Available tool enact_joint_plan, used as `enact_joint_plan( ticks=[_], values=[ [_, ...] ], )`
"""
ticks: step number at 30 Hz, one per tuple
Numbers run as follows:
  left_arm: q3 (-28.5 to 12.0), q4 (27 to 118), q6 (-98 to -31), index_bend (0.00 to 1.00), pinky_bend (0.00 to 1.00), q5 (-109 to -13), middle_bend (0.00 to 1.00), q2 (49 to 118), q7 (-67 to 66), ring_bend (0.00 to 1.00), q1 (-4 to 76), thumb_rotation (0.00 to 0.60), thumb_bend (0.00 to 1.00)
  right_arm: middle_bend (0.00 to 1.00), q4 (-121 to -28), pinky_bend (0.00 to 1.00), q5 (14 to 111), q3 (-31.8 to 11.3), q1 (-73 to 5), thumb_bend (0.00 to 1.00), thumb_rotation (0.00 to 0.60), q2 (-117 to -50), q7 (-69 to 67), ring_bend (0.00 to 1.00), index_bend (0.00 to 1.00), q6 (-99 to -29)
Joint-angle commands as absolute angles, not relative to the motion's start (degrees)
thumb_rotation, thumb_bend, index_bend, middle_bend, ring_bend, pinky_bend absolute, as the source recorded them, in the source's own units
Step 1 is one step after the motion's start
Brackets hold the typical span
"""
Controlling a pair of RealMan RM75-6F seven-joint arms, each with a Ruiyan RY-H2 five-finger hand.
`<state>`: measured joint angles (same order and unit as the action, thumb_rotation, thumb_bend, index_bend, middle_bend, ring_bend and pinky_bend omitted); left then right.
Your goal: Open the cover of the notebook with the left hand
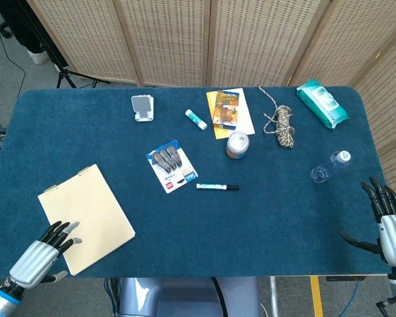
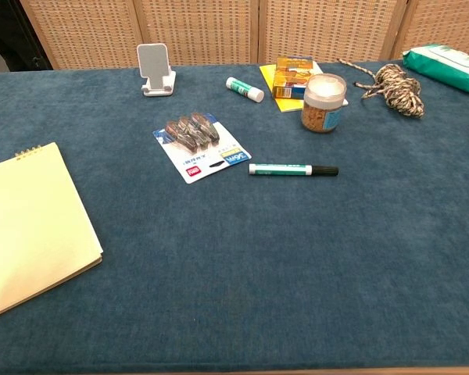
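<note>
The notebook (image 1: 86, 218) (image 2: 30, 226) lies closed and flat at the front left of the table, its pale yellow cover up and the spiral binding on its far edge. My left hand (image 1: 41, 256) hovers at the notebook's near left corner, fingers spread over the cover's edge, holding nothing. It shows only in the head view. My right hand (image 1: 391, 228) stands at the table's front right edge, fingers apart and empty.
On the blue table (image 1: 284, 224) lie a pack of binder clips (image 1: 171, 165), a green marker (image 1: 218, 187), a glue stick (image 1: 196, 119), a phone stand (image 1: 142, 107), a jar (image 1: 237, 144), a yellow booklet (image 1: 228, 110), a rope coil (image 1: 282, 123), a wipes pack (image 1: 322, 103) and a plastic bottle (image 1: 330, 166).
</note>
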<state>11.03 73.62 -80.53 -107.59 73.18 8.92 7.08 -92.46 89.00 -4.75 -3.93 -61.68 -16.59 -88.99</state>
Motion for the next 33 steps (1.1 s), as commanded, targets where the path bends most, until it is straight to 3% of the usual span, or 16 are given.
enact_joint_plan(
  ticks=[1, 17, 33],
  values=[
    [11.99, 72.14, -79.38, 0.3, 0.0, -107.88, 0.0, 74.44, 8.67, 0.0, 7.6, 0.6, 0.05, 0.0, -92.49, 0.0, 88.91, -4.8, -3.91, 0.05, 0.6, -61.6, -16.72, 0.0, 0.01, -89.01],
    [14.77, 63.22, -82.85, 0.39, 0.0, -110.06, 0.0, 79.64, 11.79, 0.0, 7.44, 0.6, 0.11, 0.0, -92.65, 0.0, 88.35, -5.0, -3.85, 0.05, 0.6, -61.1, -17.63, 0.0, 0.01, -88.72],
    [15.36, 58.77, -84.16, 0.4, 0.0, -109.41, 0.0, 82.39, 13.83, 0.0, 7.59, 0.6, 0.15, 0.0, -92.8, 0.0, 88.35, -4.92, -3.98, 0.05, 0.6, -61.01, -17.77, 0.0, 0.01, -88.24]
  ],
)
